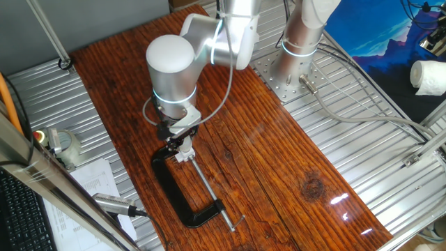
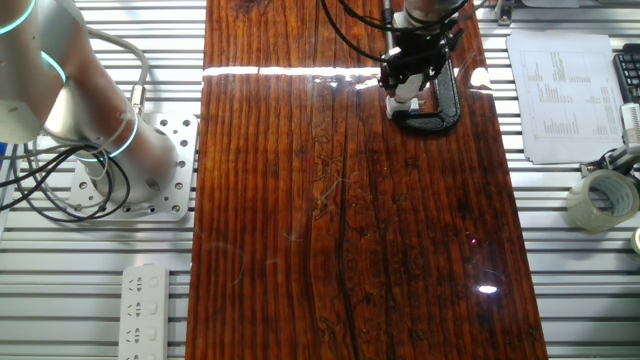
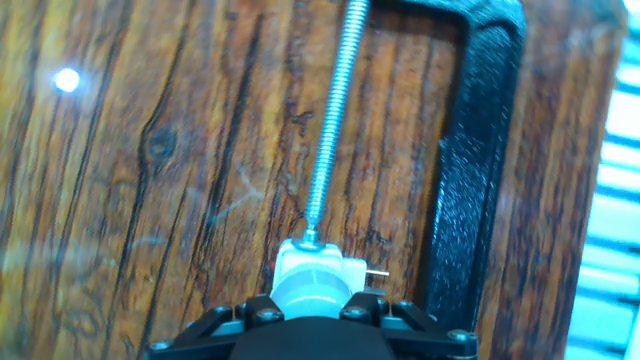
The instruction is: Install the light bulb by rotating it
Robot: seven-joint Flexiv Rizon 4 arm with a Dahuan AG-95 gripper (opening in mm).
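Note:
In the hand view the light bulb shows as a pale rounded head between my black fingers, sitting on the small white socket block. My gripper appears shut on the bulb; its screw base is hidden. The block is held at the tip of the threaded screw of a black C-clamp lying flat on the wooden board. From one fixed view, the gripper points down onto the block at the clamp. From the other fixed view, the block shows just below the gripper.
The arm's base is bolted to the left of the board, and a power strip lies in front of it. Printed sheets and a tape roll lie right of the board. A paper roll sits at the far right.

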